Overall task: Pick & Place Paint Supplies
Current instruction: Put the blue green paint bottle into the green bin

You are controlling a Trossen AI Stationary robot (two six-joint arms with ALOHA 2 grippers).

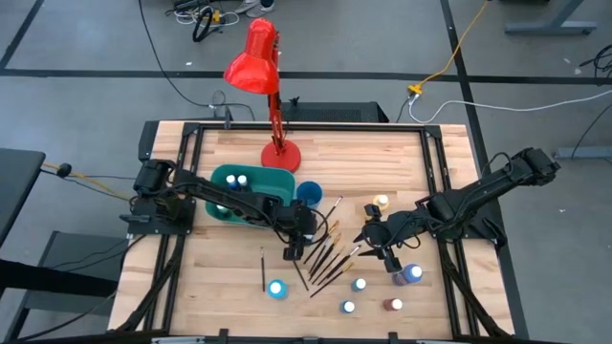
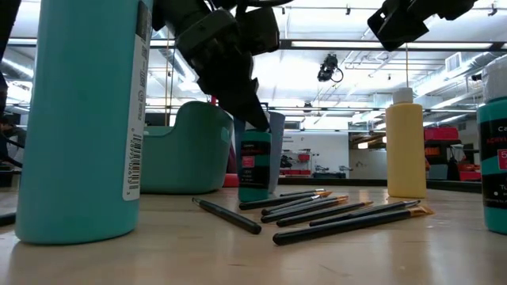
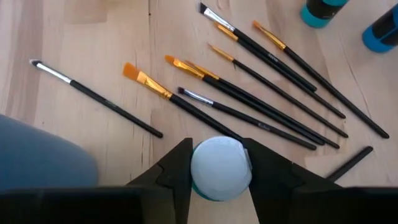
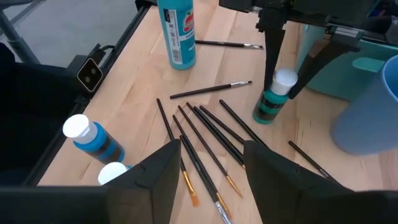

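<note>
Teal paint bottle [image 3: 221, 169] with the white cap stands upright directly between the fingers of my left claw [image 4: 287, 79], on the wood just in front of the teal bin [image 1: 251, 196], its long axis vertical and running up into my palm. My fingers sit one on each side of the cap, narrowing, though I cannot tell if they already pinch it. My right claw [image 4: 211, 165] hangs apart and empty over the fanned brushes [image 3: 261, 93], farther from this bottle.
</note>
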